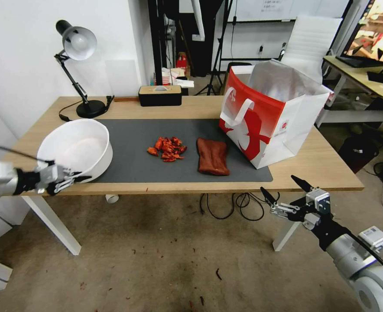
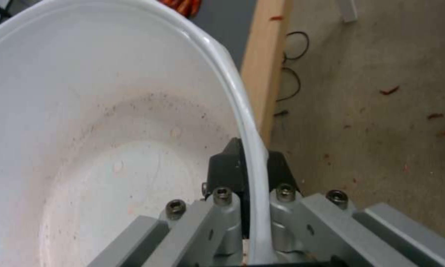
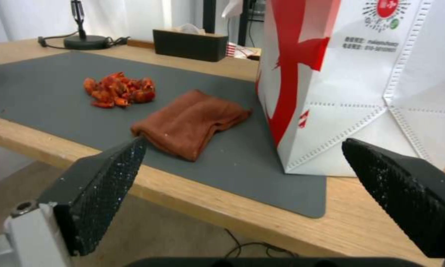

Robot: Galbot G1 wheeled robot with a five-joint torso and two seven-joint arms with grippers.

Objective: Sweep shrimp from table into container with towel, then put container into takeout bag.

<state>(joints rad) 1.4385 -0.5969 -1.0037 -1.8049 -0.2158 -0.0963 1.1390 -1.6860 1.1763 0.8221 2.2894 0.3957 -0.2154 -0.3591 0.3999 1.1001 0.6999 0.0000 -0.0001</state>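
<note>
Right gripper (image 1: 286, 194) nearest, fingers wide apart, empty, hanging off table (image 1: 321, 167) front edge, below takeout bag (image 1: 282, 125).
Left gripper (image 2: 252, 163) pinched on container (image 1: 76, 147) rim, at mat's left end.
Step in hand, likely: positioning container for sweep.
Towel (image 1: 213, 156) flat just left of bag; shrimp (image 1: 167, 149) heaped between towel and container.
Next calls for right gripper taking towel, container held low at edge.
</note>
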